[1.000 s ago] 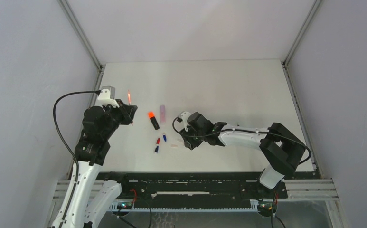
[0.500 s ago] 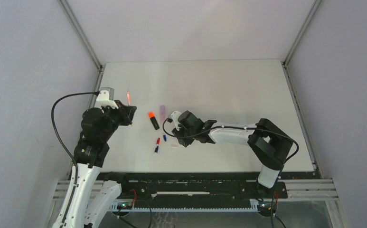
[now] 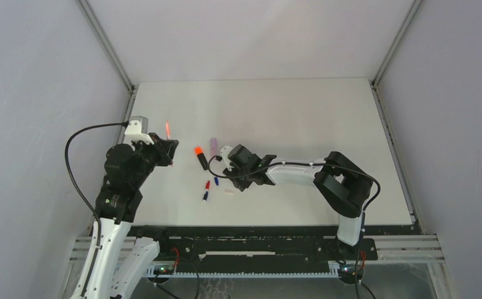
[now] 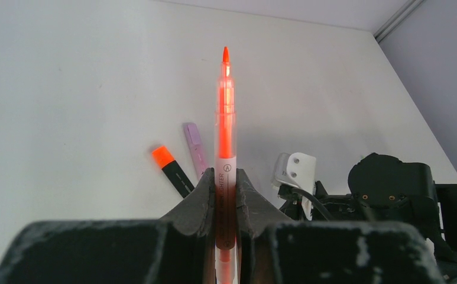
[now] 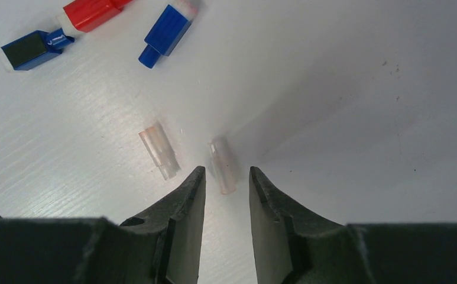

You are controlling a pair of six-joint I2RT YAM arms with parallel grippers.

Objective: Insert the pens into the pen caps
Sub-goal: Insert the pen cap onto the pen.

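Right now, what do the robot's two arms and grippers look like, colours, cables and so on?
The left arm and right arm have white links between chunky black joints, and a thin black cable loops to each wrist. A pale camera bracket sits on each wrist. The left gripper and right gripper have matte black, tapered fingers.

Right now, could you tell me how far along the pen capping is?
I can make out no capped pen yet. In hand: the left gripper is shut on the orange pen, its tip bare, while the right gripper hangs open astride one clear cap, with a second clear cap beside it. Left: the black highlighter, the lilac highlighter, the red piece and the blue pieces lie loose.
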